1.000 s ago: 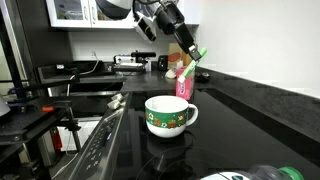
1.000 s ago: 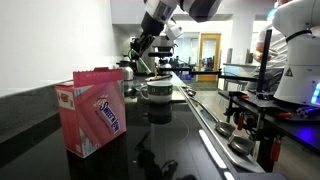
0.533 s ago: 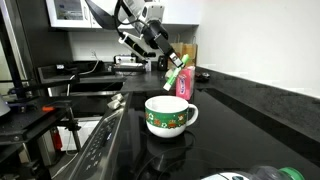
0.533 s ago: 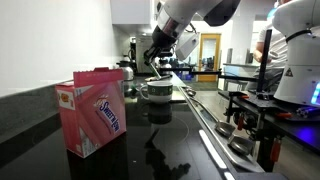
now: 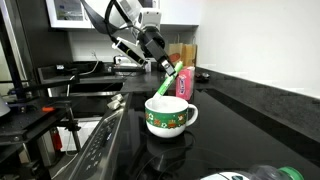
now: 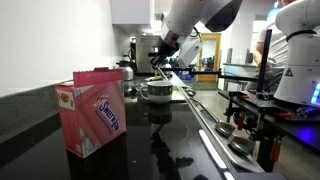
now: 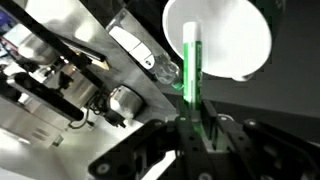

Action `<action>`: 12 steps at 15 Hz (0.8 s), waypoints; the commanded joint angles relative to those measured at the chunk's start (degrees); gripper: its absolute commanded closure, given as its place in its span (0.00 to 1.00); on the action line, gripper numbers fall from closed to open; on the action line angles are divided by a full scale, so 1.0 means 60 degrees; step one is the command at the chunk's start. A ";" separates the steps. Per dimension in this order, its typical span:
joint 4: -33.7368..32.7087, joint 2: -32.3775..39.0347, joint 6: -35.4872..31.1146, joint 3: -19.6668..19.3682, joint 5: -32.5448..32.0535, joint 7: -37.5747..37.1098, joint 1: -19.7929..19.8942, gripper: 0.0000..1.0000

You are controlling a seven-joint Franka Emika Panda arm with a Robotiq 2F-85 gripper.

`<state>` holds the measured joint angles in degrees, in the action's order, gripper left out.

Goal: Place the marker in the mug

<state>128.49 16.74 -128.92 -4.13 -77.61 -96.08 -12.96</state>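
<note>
The pink box (image 6: 92, 112), at eight o'clock in an exterior view, carries lettering — a slanted logo, seemingly "Sweet'N Low".

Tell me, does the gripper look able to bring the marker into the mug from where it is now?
Probably yes. The gripper holds the marker tilted just above the mug, whose mouth is open and empty in the wrist view; nothing appears to stand between them.
</note>
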 commanded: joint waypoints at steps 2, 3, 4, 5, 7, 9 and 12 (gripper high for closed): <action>-0.0052 0.0356 0.0186 0.0616 -0.0600 -0.0178 0.0672 0.95; -0.0048 0.0428 0.0151 0.0698 -0.0563 -0.0078 0.0770 0.95; -0.0041 0.0490 0.0110 0.0778 -0.0396 0.0129 0.0862 0.95; -0.0021 0.0549 0.0060 0.0829 -0.0410 0.0182 0.0927 0.95; -0.0013 0.0604 -0.0056 0.0936 -0.0297 0.0416 0.1070 0.55; 0.0028 0.0483 -0.0251 0.1026 -0.0148 0.0702 0.1215 0.42; 0.0109 0.0146 -0.1033 0.1254 0.0887 0.2796 0.1613 0.19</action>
<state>128.13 20.22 -130.66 1.36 -77.92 -90.36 -6.47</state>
